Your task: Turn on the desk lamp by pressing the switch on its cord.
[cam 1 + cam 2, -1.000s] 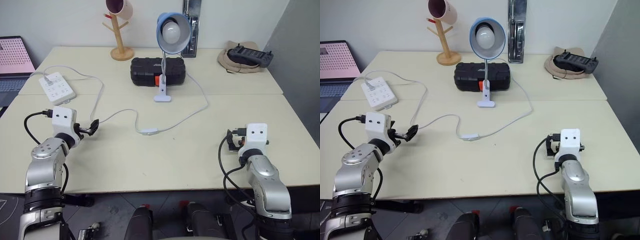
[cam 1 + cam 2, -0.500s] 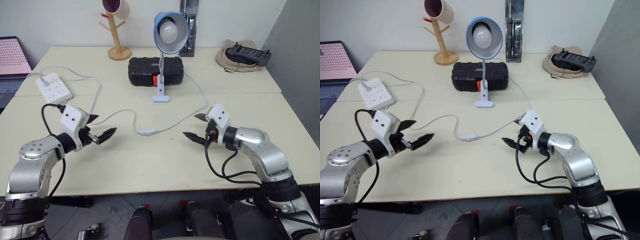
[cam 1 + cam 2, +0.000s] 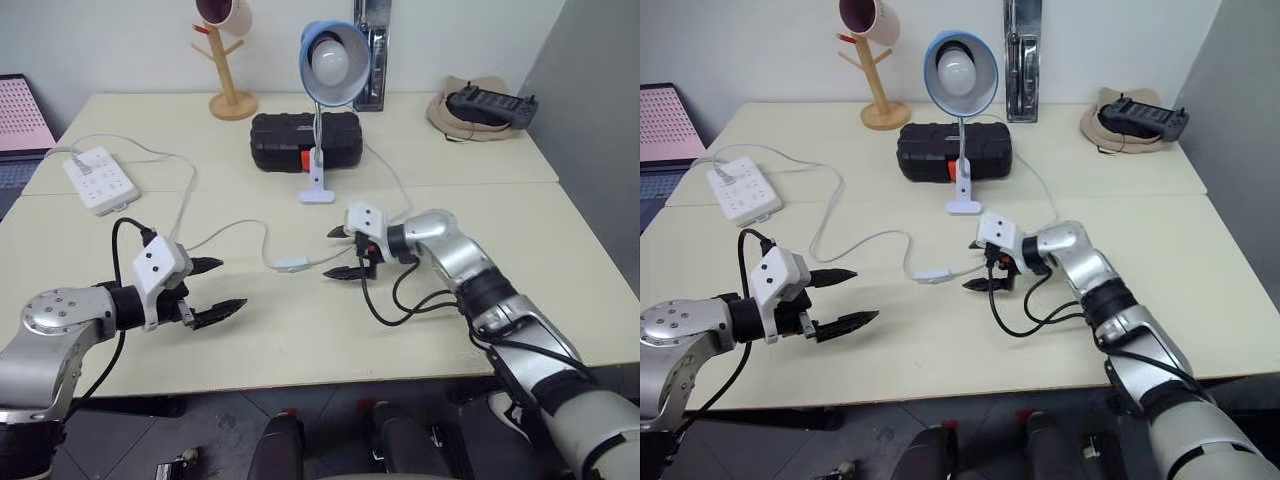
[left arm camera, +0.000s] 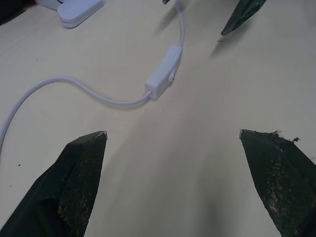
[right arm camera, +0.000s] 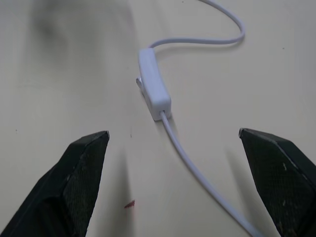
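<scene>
Cream table [image 3: 300, 330], mid-frame — the switch [image 3: 292, 265] lies between the left gripper [image 3: 212, 290] and right gripper [image 3: 338, 252], both spread wide, neither touching.

We see two pale cream tables [image 3: 480, 165] pushed together, the seam between them running across the middle. Behind them stands a plain white wall [image 3: 120, 45], and a grey wall or panel [image 3: 600, 100] closes off the right side. At the far left edge a laptop [image 3: 20, 120] shows a pink screen. Below the near table edge we see a dark grey floor [image 3: 210, 425]. The light is even and soft, with faint shadows.
</scene>
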You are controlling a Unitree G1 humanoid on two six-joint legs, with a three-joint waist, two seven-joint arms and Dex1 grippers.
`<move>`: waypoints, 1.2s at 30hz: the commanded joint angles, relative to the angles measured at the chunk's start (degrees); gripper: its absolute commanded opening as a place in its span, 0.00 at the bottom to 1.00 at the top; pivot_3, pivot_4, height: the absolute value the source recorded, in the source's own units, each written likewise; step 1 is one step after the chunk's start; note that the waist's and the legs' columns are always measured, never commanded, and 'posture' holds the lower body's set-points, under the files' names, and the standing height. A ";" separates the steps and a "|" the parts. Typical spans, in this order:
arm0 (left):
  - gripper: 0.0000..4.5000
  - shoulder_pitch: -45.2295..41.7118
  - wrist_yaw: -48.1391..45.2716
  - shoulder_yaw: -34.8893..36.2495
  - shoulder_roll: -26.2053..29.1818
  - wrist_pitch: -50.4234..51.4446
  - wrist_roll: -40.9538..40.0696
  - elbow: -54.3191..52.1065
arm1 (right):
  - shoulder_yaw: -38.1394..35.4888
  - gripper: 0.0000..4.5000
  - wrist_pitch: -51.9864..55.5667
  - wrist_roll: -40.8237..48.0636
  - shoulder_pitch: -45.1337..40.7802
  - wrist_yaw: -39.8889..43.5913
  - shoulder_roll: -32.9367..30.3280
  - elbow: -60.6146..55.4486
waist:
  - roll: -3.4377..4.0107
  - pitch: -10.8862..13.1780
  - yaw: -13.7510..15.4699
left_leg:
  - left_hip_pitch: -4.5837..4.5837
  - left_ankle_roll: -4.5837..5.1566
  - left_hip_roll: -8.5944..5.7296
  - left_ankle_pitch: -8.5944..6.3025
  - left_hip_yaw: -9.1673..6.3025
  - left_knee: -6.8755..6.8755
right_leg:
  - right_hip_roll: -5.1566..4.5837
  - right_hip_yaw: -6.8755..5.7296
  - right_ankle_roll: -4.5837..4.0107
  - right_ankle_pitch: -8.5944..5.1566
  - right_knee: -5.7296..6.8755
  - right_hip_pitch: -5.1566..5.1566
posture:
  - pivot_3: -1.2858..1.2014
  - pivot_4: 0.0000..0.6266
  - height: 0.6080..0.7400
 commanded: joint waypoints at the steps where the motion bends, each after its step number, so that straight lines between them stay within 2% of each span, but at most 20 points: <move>1: 1.00 2.16 0.16 3.49 0.39 -0.16 -1.37 -2.86 | -0.84 0.98 -4.59 -1.65 -4.40 0.95 4.05 8.52 | 0.00 0.00 -0.02 | 0.00 0.00 0.00 0.00 0.00 -0.03 | 0.00 0.00 -0.02 0.00 0.01 -0.02 | 0.52 0.24 1.00; 11: 1.00 5.72 2.40 5.17 -0.73 0.58 -2.08 -6.08 | -2.35 0.98 -10.58 -5.35 -8.97 -1.27 10.02 21.98 | 0.02 0.01 0.09 | 0.00 0.00 0.00 0.00 -0.01 -0.09 | 0.00 -0.01 -0.14 0.00 0.10 -0.10 | 0.52 0.24 1.00; 14: 1.00 6.13 3.30 5.51 -1.04 0.77 -2.29 -6.81 | -2.50 0.87 -12.24 -7.05 -9.56 -2.44 10.47 24.80 | 0.02 0.01 0.02 | 0.00 0.00 0.02 0.01 -0.03 -0.09 | 0.00 -0.03 -0.14 0.00 0.12 -0.11 | 0.52 0.24 1.00; 18: 1.00 6.70 4.22 5.81 -1.35 0.67 -2.25 -7.17 | -3.58 0.66 -13.40 -7.94 -9.90 -3.08 10.74 26.40 | 0.03 0.02 0.02 | 0.01 0.00 0.01 0.01 -0.02 -0.09 | 0.00 -0.02 -0.14 -0.01 0.13 -0.12 | 0.52 0.24 1.00; 28: 1.00 4.97 5.26 3.92 -2.01 0.27 -2.11 -6.31 | -7.65 0.10 -12.82 -7.08 -9.46 -3.72 11.91 26.66 | 0.02 0.01 0.02 | 0.02 -0.01 0.01 0.01 -0.02 -0.09 | 0.01 -0.02 -0.27 0.07 0.15 -0.11 | 0.52 0.24 1.00; 32: 1.00 4.08 4.99 2.60 -2.45 0.36 -2.08 -6.08 | -10.39 0.07 -10.40 -5.20 -8.58 -1.98 11.79 25.45 | 0.02 0.01 0.03 | 0.01 -0.01 0.01 0.01 -0.02 -0.09 | 0.01 -0.02 -0.28 0.08 0.15 -0.11 | 0.52 0.24 1.00; 34: 1.00 2.84 5.52 2.06 -3.21 2.43 -3.66 -5.84 | -13.64 0.07 -5.57 -2.20 -7.55 -0.89 10.66 23.06 | 0.02 0.01 0.13 | 0.01 -0.01 0.00 0.01 -0.02 -0.09 | 0.01 -0.01 -0.28 0.08 0.15 -0.10 | 0.52 0.24 1.00; 36: 1.00 0.00 7.70 2.38 -5.14 8.88 -8.42 -5.67 | -18.40 0.07 5.14 3.47 -5.30 -0.09 8.97 15.90 | 0.02 0.01 0.23 | 0.01 -0.01 0.00 0.01 -0.05 -0.09 | 0.00 -0.04 -0.28 0.08 0.15 -0.08 | 0.52 0.24 1.00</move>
